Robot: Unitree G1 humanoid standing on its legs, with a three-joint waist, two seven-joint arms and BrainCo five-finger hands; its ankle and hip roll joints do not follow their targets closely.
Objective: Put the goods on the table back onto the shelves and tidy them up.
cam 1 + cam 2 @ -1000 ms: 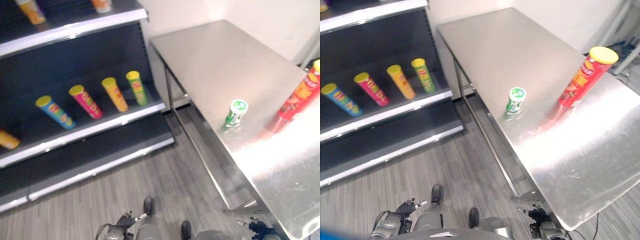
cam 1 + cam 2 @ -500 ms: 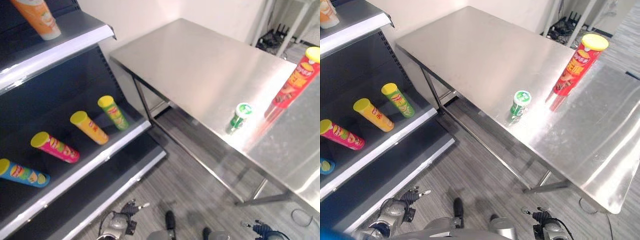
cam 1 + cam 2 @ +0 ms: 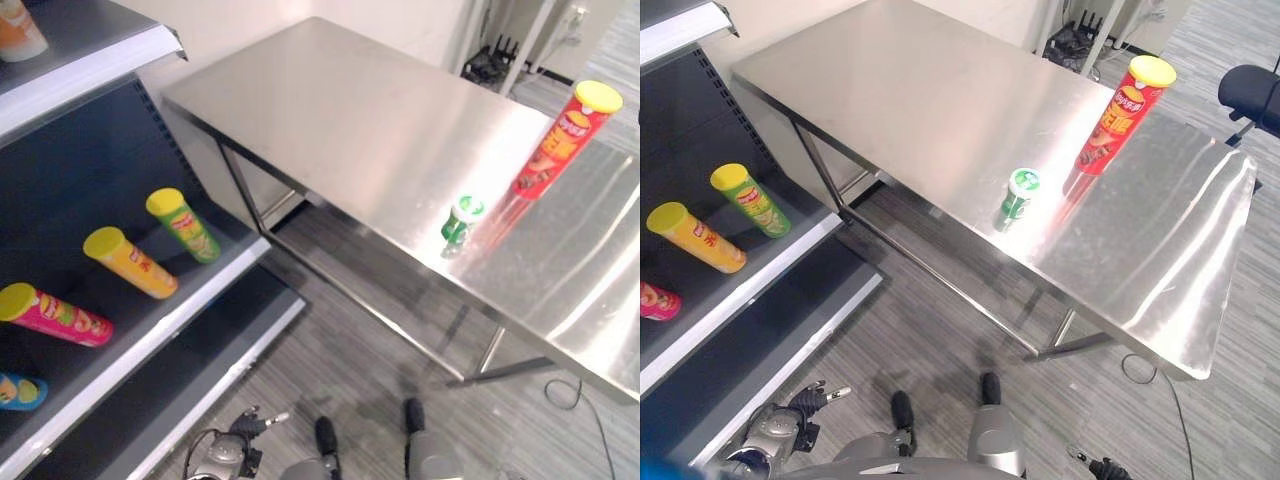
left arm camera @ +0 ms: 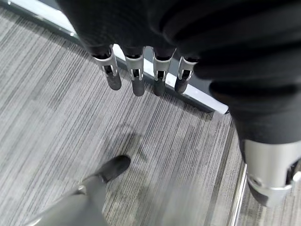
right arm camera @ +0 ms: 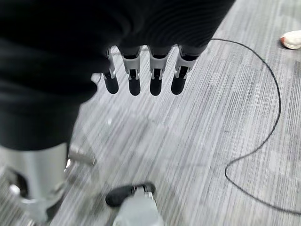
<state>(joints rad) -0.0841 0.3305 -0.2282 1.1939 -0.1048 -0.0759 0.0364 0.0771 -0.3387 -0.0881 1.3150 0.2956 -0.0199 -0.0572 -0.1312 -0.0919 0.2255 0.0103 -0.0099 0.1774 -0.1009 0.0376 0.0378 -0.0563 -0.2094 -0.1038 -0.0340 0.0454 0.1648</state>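
Camera swung; green can (image 3: pixel 458 220) far from left robot hand (image 3: pixel 222 458).

Floor (image 3: pixel 350 360): grey striped carpet
Wall (image 3: pixel 300 15): plain, pale, behind the table
Table (image 3: pixel 920 110): bare stainless steel top on thin metal legs, bright glare along its near side
Shelving (image 3: pixel 110 170): dark backing, pale front edges, beside the table

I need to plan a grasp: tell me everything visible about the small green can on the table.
The small green can is a short cylinder with a green-and-white printed side and a white top bearing a green mark. It stands upright on the bare steel table near its front edge, apart from the tall red crisp tube. Nothing touches it.
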